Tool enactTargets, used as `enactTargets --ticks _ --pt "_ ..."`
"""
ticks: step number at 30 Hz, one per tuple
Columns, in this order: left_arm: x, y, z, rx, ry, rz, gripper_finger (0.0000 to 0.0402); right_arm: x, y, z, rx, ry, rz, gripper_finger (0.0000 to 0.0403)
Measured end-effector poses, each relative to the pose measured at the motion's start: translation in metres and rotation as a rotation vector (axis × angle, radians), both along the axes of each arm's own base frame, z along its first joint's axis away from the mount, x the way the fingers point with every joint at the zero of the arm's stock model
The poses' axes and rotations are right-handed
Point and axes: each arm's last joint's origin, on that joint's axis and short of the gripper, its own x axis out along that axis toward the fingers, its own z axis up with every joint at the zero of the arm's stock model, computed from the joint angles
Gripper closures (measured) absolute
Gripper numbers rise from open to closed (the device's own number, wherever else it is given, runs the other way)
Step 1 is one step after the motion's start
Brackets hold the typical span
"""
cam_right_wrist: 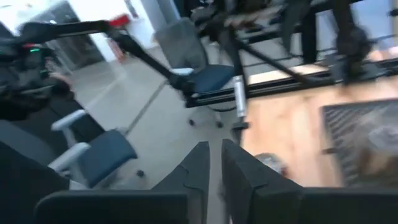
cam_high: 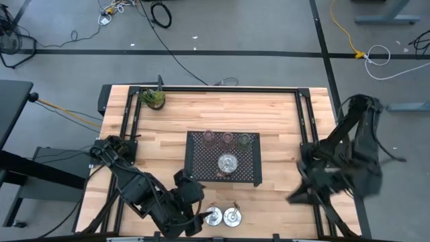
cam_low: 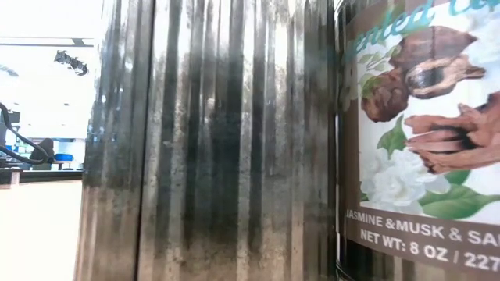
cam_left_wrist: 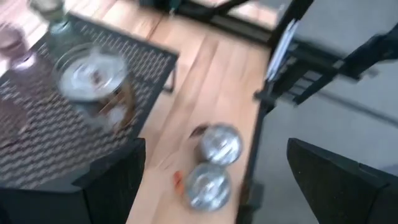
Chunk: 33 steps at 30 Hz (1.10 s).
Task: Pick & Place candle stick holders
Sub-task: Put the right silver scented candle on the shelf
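Two pink glass holders (cam_high: 209,138) (cam_high: 227,139) and a green one (cam_high: 244,140) stand along the far edge of the black perforated tray (cam_high: 201,168). A silver-lidded candle jar sits in the tray's middle. Two more silver-lidded candle jars rest on the table near its near edge; they also show in the left wrist view (cam_left_wrist: 219,144) (cam_left_wrist: 208,185). My left gripper (cam_high: 196,220) (cam_left_wrist: 214,149) is open wide and empty, just left of these two jars. My right gripper (cam_high: 295,197) (cam_right_wrist: 214,168) is shut and empty, over the table's right side.
A small potted plant (cam_high: 153,99) stands at the table's far left corner. A black frame (cam_high: 215,89) runs along the far edge and both sides. In the low view a corrugated metal surface (cam_low: 211,140) and a labelled candle tin (cam_low: 422,140) fill the picture.
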Motion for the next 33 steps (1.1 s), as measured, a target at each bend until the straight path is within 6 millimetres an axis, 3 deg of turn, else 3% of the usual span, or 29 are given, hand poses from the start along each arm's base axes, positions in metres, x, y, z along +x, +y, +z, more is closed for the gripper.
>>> enactTargets --ticks 4,7,11,17,21,24,27,33 --pt "0.009 -0.004 0.010 -0.023 -0.131 0.004 0.0012 -0.032 0.031 -0.044 0.094 -0.049 0.042 0.0367" --pt "0.014 -0.007 0.017 0.002 -0.214 -0.021 0.0012 -0.053 0.041 -0.081 0.154 -0.118 0.017 0.0367" --pt "0.017 -0.010 0.025 0.072 -0.283 -0.084 0.0012 -0.070 0.034 -0.134 0.124 -0.130 -0.041 0.0368" --pt "0.023 -0.008 0.031 0.139 -0.338 -0.115 0.0012 -0.072 0.011 -0.201 0.113 -0.044 -0.091 0.0373" --pt "0.027 -0.003 0.032 0.151 -0.355 -0.066 0.0012 -0.065 -0.004 -0.228 0.106 0.002 -0.127 0.0374" --pt "0.030 0.002 0.032 0.155 -0.354 -0.051 0.0012 -0.057 -0.009 -0.235 0.108 0.005 -0.147 0.0374" --pt "0.033 0.006 0.032 0.158 -0.352 -0.038 0.0012 -0.045 -0.007 -0.237 0.070 -0.014 -0.128 0.0374" --pt "0.038 0.014 0.032 0.162 -0.350 -0.017 0.0012 -0.023 0.003 -0.260 0.026 0.006 -0.088 0.0374"
